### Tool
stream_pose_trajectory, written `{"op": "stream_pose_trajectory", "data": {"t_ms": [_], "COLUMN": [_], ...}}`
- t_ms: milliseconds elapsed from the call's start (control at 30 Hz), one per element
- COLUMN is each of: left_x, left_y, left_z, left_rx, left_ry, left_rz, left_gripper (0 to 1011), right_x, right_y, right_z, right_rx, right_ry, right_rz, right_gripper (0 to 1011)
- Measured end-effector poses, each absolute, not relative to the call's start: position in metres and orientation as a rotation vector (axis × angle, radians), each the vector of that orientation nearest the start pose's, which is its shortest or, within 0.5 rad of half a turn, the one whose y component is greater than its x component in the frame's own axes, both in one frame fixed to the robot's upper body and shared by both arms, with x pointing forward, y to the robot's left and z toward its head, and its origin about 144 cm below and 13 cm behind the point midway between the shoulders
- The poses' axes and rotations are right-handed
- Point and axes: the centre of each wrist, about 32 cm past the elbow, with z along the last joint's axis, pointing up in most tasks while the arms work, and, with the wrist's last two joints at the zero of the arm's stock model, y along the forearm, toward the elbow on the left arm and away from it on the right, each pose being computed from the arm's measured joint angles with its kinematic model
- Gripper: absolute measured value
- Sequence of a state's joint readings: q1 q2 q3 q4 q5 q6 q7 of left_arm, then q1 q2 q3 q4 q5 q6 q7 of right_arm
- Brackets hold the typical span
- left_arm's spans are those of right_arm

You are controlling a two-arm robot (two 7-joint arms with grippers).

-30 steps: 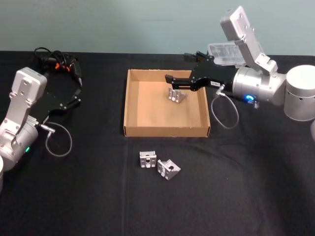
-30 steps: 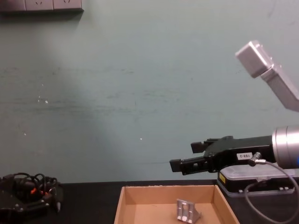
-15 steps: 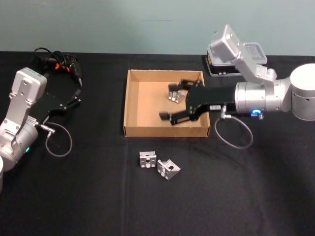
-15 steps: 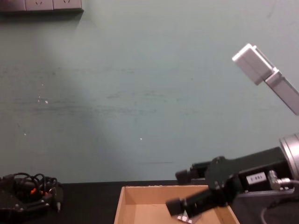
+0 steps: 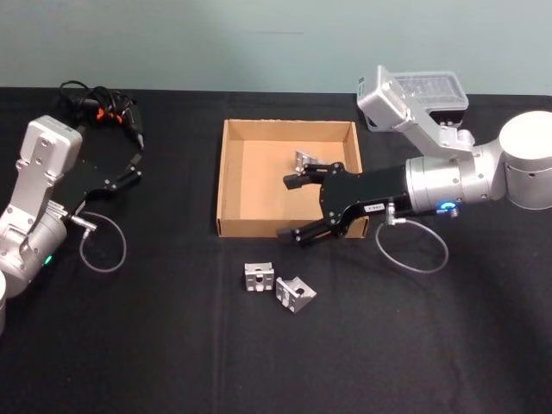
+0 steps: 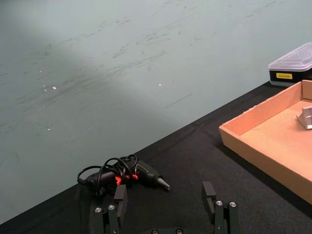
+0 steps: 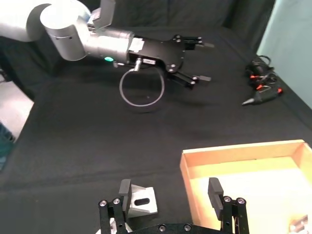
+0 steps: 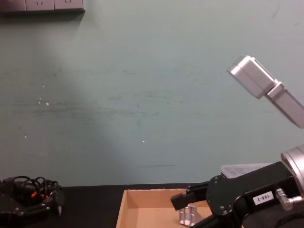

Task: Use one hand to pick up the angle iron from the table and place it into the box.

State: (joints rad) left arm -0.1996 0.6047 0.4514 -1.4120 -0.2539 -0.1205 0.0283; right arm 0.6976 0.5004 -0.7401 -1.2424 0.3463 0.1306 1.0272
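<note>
Since a second ago the right gripper (image 5: 289, 209) has come from above the far side of the box (image 5: 221, 190) to its near right corner. Its fingers are spread wide and hold nothing, and the angle iron (image 5: 306, 159) lies inside the box by the far right wall. In the head view the right arm's silver link covers part of the black case with clear lid (image 5: 429, 86) beyond the box's far right corner. The left gripper (image 5: 136, 168) is parked well left of the box, jaws apart. In the chest view the frame's lower edge cuts the box off, and a black finger of the right gripper hides part of the angle iron inside. The left wrist view cuts that angle iron at its edge and shows a black tool (image 6: 127, 174) wrapped in cable, left of the box. In the right wrist view a finger covers a corner of one angle iron lying just outside the box. The table (image 5: 155, 345) is flat matte black, and behind it stands a scuffed teal wall (image 8: 142, 95) with pale outlets (image 8: 54, 4) high up. There are three irons: one in the box, plus a second angle iron (image 5: 259, 279) and a third angle iron (image 5: 296, 295) just beside each other before the box's near wall. There are also two grippers, one box and one case.
</note>
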Motion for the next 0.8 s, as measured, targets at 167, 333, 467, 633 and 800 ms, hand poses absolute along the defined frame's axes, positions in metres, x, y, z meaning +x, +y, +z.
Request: {"op": "stream_pose_trajectory", "data": {"t_ms": [167, 333, 467, 633, 800], "left_x": [0.489, 0.489, 0.489, 0.489, 0.489], "left_y": [0.310, 0.310, 0.310, 0.310, 0.310], "left_z": [1.140, 1.140, 1.140, 1.140, 1.140], "left_rx": [0.304, 0.304, 0.304, 0.304, 0.304], "left_ry": [-0.285, -0.285, -0.285, -0.285, -0.285], "left_rz": [1.248, 1.248, 1.248, 1.248, 1.248], "left_gripper": [1000, 1000, 1000, 1000, 1000], "right_x": [0.595, 0.593, 0.592, 0.591, 0.591], "right_y": [-0.232, -0.222, -0.216, -0.211, -0.208], "right_z": [1.239, 1.237, 1.236, 1.234, 1.234], "right_rx": [-0.460, -0.486, -0.501, -0.521, -0.544], "right_ry": [-0.091, -0.102, -0.109, -0.111, -0.116], "right_rz": [-0.119, -0.077, -0.051, -0.021, 0.008], "right_gripper": [1003, 1003, 1003, 1003, 1003]}}
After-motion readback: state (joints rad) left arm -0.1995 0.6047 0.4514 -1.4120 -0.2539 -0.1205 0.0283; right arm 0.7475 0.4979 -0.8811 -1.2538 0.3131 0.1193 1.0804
